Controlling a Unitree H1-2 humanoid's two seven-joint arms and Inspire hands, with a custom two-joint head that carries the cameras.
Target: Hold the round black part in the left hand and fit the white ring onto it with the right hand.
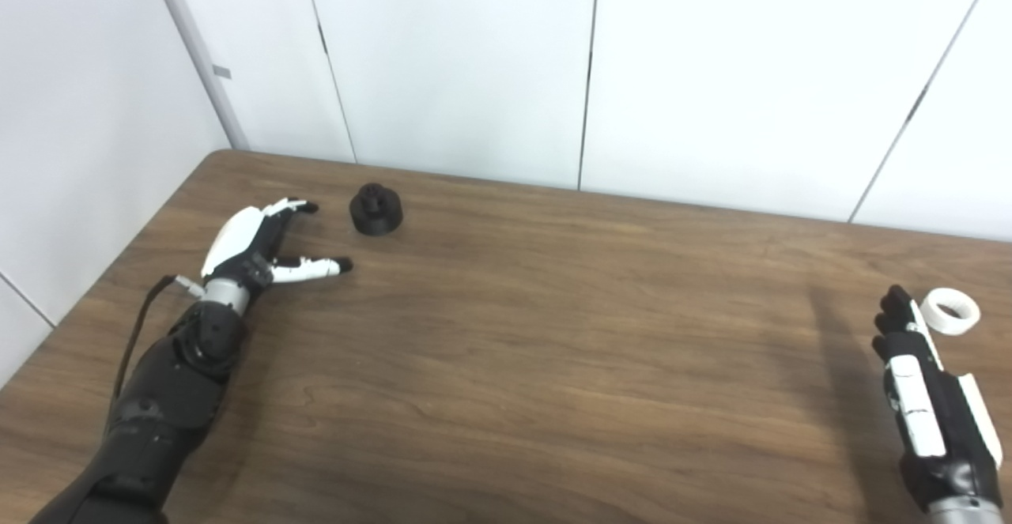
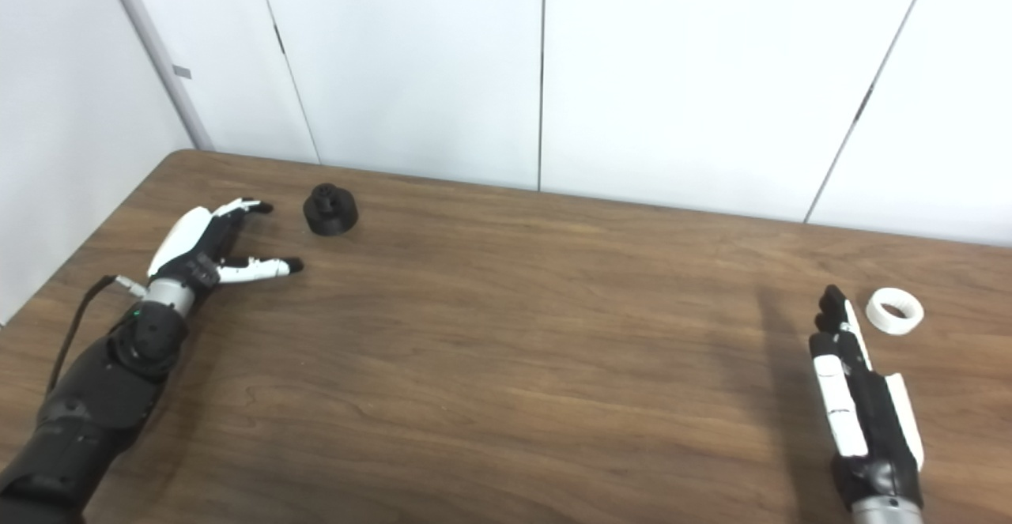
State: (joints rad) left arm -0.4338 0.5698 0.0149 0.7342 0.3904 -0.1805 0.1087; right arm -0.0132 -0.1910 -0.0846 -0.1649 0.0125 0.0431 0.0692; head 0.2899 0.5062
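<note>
1. The left hand (image 1: 251,246) lies low over the far-left part of the wooden bench (image 1: 506,366), fingers spread wide and holding nothing; its thumb (image 1: 312,268) juts out to the right while the other fingers reach toward the back wall.

2. Just beyond and to the right of that hand sits the round black part (image 1: 376,209), standing upright on the bench, its axis vertical, a narrower knobbed top rising from a broader base. It is near the fingertips but apart from them.

3. The right hand (image 2: 858,382) rests at the near-right edge of the bench, turned edge-on with its fingers stretched straight and close together, pointing away toward the wall. It grips nothing.

4. Just past the right hand's fingertips and slightly to the right lies the white ring (image 2: 894,311), flat on the bench, its opening facing upward and a little toward the camera. In the right eye view a sliver of wood shows between ring and fingertips; in the left eye view they appear almost touching.

5. The black part and the white ring are well apart, at opposite ends of the bench.

6. Behind the bench stand plain white wall panels (image 1: 711,73) with dark vertical seams.
</note>
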